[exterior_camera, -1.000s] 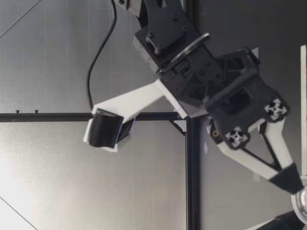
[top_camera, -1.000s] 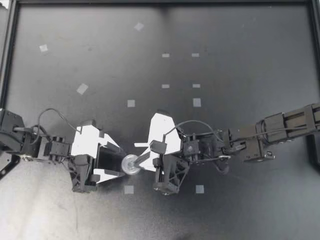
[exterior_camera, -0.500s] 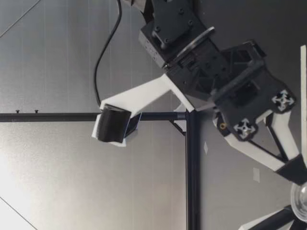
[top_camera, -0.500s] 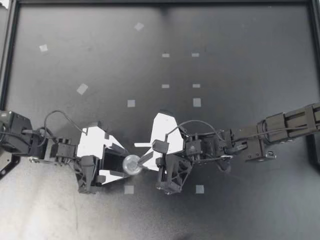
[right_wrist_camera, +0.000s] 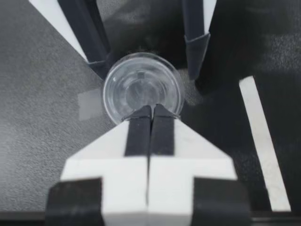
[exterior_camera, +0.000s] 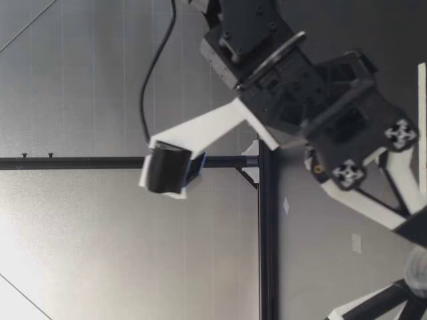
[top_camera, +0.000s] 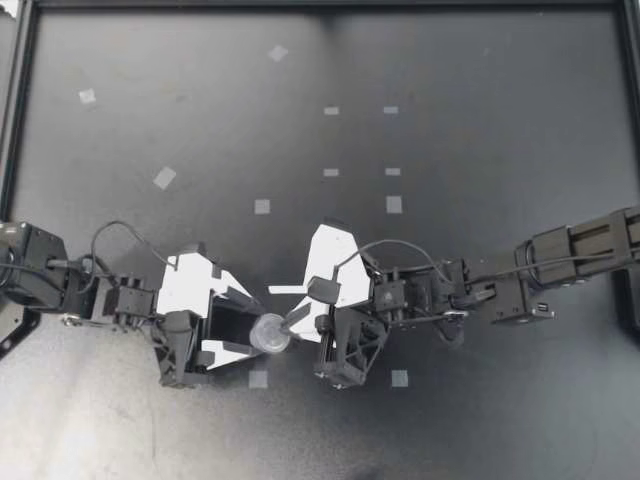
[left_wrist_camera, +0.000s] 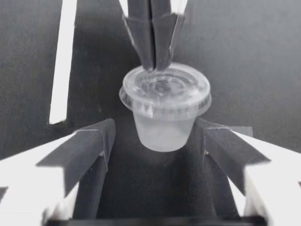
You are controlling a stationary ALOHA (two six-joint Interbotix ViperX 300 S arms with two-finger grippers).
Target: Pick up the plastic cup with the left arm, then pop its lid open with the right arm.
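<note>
Left claw point(top_camera: 244, 324) spread apart, its fingers flanking the clear lidded cup point(top_camera: 267, 333) without touching it. Right claw point(top_camera: 291, 322) pinched together on the cup's lid rim, over the dark tabletop point(top_camera: 470, 150) between both arms.

slim gaps beside cup point(top_camera: 268, 334) inside left claw point(top_camera: 250, 326), right claw point(top_camera: 289, 323) blocking ahead

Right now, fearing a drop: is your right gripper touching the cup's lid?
Touching: my right gripper is shut on the far rim of the lid, plain in the left wrist view.
</note>
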